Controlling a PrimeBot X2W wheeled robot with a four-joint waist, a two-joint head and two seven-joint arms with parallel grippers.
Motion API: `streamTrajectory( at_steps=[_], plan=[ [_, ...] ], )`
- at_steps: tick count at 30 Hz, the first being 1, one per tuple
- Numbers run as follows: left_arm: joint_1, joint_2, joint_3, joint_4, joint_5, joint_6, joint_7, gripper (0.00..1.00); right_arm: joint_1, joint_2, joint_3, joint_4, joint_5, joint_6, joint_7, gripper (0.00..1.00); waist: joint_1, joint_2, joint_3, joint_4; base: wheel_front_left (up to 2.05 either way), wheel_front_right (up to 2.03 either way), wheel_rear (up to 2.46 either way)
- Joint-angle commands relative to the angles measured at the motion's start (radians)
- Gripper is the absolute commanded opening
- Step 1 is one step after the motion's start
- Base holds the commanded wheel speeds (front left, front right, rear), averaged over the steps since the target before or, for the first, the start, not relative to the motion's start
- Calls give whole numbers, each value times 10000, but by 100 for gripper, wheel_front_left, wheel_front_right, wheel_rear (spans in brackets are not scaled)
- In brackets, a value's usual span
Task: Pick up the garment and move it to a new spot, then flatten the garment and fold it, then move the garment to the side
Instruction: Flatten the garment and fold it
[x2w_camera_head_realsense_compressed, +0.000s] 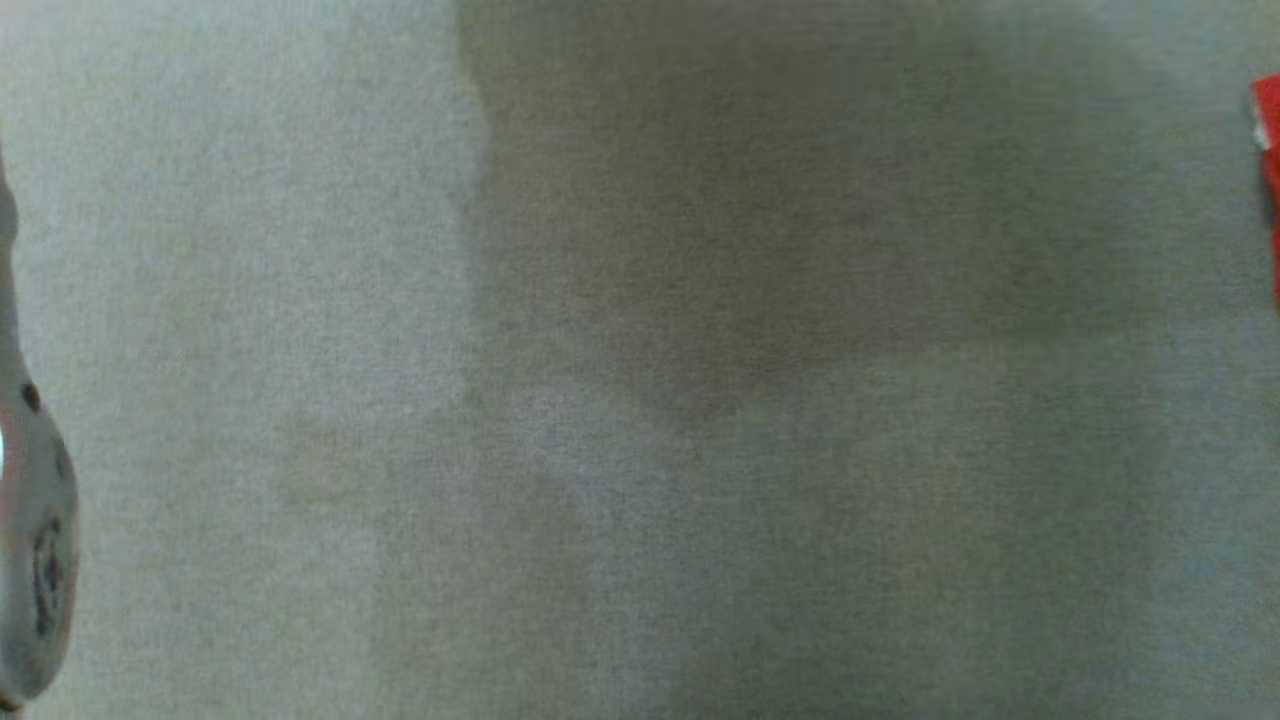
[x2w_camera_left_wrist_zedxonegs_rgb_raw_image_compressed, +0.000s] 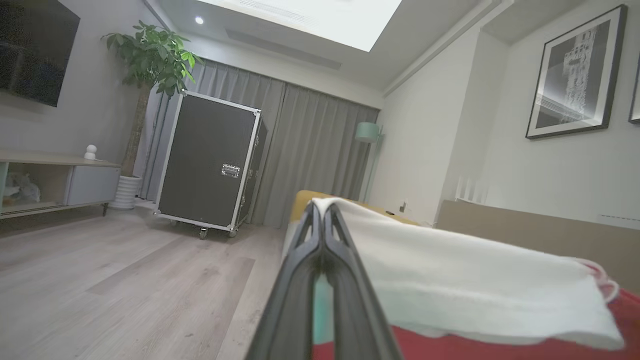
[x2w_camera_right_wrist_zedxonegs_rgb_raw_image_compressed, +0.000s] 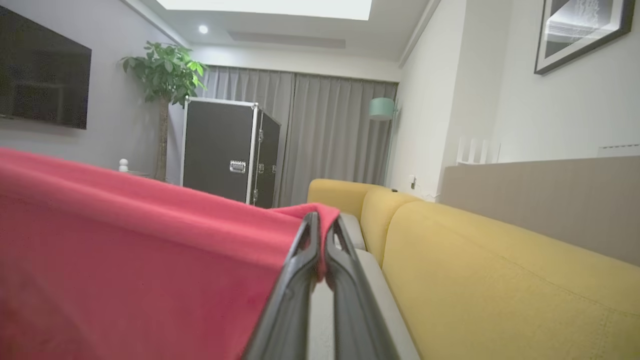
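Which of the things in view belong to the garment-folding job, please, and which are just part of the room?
Job: garment, left gripper, right gripper, both shut on it.
Lying about: yellow sofa, black case, potted plant, framed picture, floor lamp.

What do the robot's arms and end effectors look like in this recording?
The left end effector and right end effector look alike: each has two long, slim, dark grey fingers tapering to narrow tips. A forearm at the head view's left edge is pale and rounded, with small dark marks.
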Motion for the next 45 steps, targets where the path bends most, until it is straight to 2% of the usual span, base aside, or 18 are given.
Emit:
streamTrajectory(
  at_steps=[1, 6, 13, 19, 22, 26, 31, 35, 39, 45],
  plan=[
    [-219, 585, 237, -88, 134, 12, -119, 0, -46, 28, -64, -61, -113, -9, -126, 0, -4, 0, 161, 139, 0, 0, 0],
    [-298, 365, -237, 1314, 269, -374, -750, 0, 14, 136, 243, 1695, -549, -9, -723, 0, -4, 0, 190, 171, 0, 0, 0],
    [1351, 272, -987, 2359, 220, -621, -1564, 0, 1356, 146, 1651, 3825, -433, -9, -841, 0, -4, 0, -182, 182, 0, 0, 0],
    [3731, 436, -2172, 2225, 151, -649, -1907, 0, 2793, 306, 3048, 4908, 266, -9, -362, 0, -4, 0, -891, 168, 0, 0, 0],
    [4956, 820, -2863, 1683, -84, -651, -1821, 0, 3398, 329, 3924, 5019, 833, -9, 68, 0, -4, 0, -1267, 117, 0, 0, 0],
    [6386, 1570, -3590, 766, -365, -652, -1487, 0, 3997, 64, 4980, 4808, 1812, -9, 557, 0, -4, 0, -1703, 102, 0, 0, 0],
    [7781, 2429, -4118, -435, -528, -652, -901, 0, 4782, -559, 6356, 3850, 3351, -9, 1414, 0, -4, 0, -2235, 89, 0, 0, 0],
    [8701, 2877, -4322, -1504, -747, -623, -214, 0, 5479, -1268, 7461, 2690, 4866, -9, 2256, 0, -4, 0, -2696, 119, 0, 0, 0],
    [9543, 3320, -4355, -2612, -983, -384, 367, 0, 5960, -2140, 8333, 1487, 6274, -9, 2942, 0, -4, 0, -3064, 96, 0, 0, 0],
    [10636, 3916, -4380, -3971, -1421, -65, 1229, 0, 6446, -2935, 9033, 427, 7547, -9, 3274, 0, -4, 0, -3513, 31, 0, 0, 0]
  ],
)
